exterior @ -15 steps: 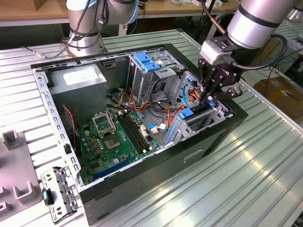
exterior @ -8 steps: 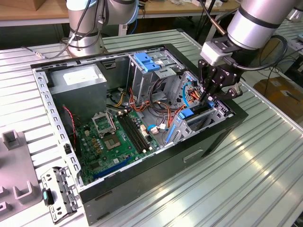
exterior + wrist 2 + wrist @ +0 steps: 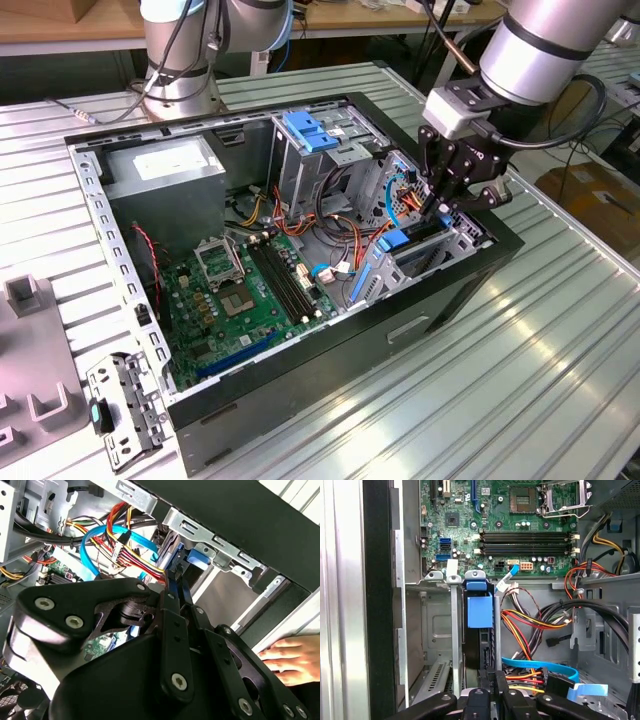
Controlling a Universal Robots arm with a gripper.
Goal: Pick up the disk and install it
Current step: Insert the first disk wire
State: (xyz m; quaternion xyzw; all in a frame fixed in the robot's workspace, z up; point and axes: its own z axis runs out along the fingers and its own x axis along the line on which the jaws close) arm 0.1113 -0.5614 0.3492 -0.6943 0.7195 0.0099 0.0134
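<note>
So the black linkage gripper (image 3: 446,207) is clamped narrow on the silver blue-framed disk (image 3: 480,630), which stands on edge, mostly down its grey metal bay (image 3: 454,630). Risk I see: it jams on tilt, or snags the orange-red cable bundle (image 3: 530,622) alongside.

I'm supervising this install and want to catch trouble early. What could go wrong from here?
The claw is down at the disk, which stands on edge in its bay; tilted, it could jam against the rails. Cables bunch right beside the bay and might snag. A person's hand is beside the case near the arm.
</note>
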